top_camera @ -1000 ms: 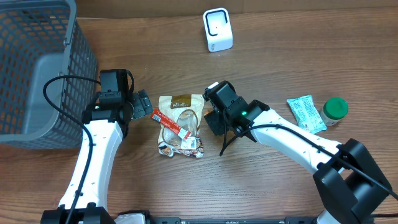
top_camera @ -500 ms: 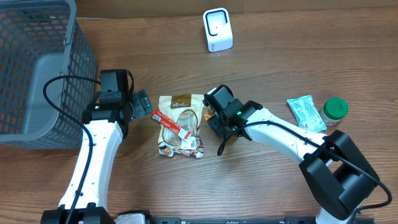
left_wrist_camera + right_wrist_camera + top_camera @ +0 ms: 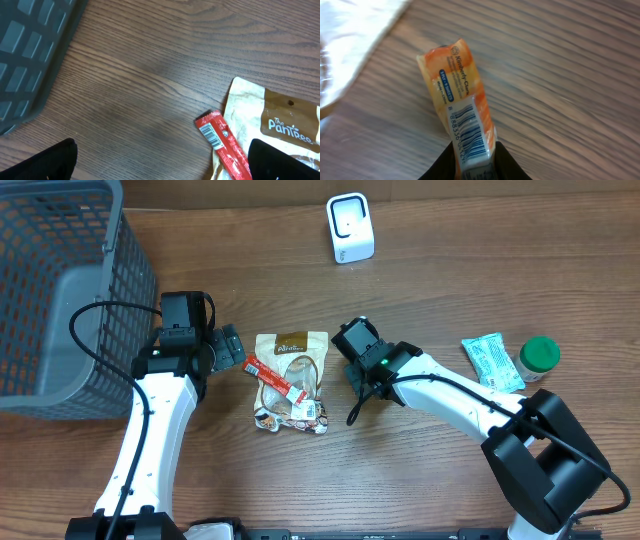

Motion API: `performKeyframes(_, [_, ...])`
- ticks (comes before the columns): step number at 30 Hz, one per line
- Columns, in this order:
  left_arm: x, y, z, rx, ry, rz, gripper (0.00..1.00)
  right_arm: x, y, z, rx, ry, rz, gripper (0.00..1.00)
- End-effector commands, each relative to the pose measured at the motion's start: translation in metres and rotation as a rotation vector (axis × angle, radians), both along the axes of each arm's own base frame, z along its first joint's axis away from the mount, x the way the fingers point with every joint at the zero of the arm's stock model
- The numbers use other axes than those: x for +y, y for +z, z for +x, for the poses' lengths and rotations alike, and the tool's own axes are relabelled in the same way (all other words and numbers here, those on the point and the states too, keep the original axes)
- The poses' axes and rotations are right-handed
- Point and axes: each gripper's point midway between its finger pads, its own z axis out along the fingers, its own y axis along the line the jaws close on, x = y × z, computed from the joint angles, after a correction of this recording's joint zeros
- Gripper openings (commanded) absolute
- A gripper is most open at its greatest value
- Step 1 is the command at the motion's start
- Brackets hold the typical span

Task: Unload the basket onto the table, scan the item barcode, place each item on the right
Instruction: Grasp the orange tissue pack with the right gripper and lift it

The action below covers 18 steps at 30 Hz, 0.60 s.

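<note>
One grey mesh basket (image 3: pixel 60 280) sits at 10 o'clock on the wooden surface (image 3: pixel 450 270); only its own grid shows inside it. One green-lidded jar (image 3: pixel 540 356) stands at 3 o'clock with its lid on, its contents too small to tell, and one teal packet (image 3: pixel 492 362) lies touching it on its 9 o'clock side. One white scanner (image 3: pixel 350 227) stands at 12 o'clock.

Near the centre lies one brown-and-white pouch (image 3: pixel 291 380) with one red stick packet (image 3: pixel 272 376) across it.

The right tool (image 3: pixel 474 167), at 3 o'clock of the pouch, pinches one end of the single orange packet (image 3: pixel 462 120), barcode towards the wrist camera; from overhead the arm hides it. The left tool (image 3: pixel 165 165), at 9 o'clock of the pouch, is spread wide and holds nothing.
</note>
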Motion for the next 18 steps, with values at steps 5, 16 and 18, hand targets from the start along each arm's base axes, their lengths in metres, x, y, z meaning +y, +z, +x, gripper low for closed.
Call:
performKeyframes(5, [0.002,0.004,0.003,-0.009,0.001,0.011,1.0,-0.063,0.012,0.01,-0.163,-0.392,-0.16,0.21])
performKeyframes(16, [0.002,0.004,0.003,-0.009,0.001,0.011,1.0,-0.086,0.018,0.0,-0.187,-0.46,-0.261,0.22])
performKeyframes(18, [0.002,0.004,0.003,-0.009,0.001,0.011,1.0,-0.082,0.015,-0.001,-0.17,-0.456,-0.238,0.22])
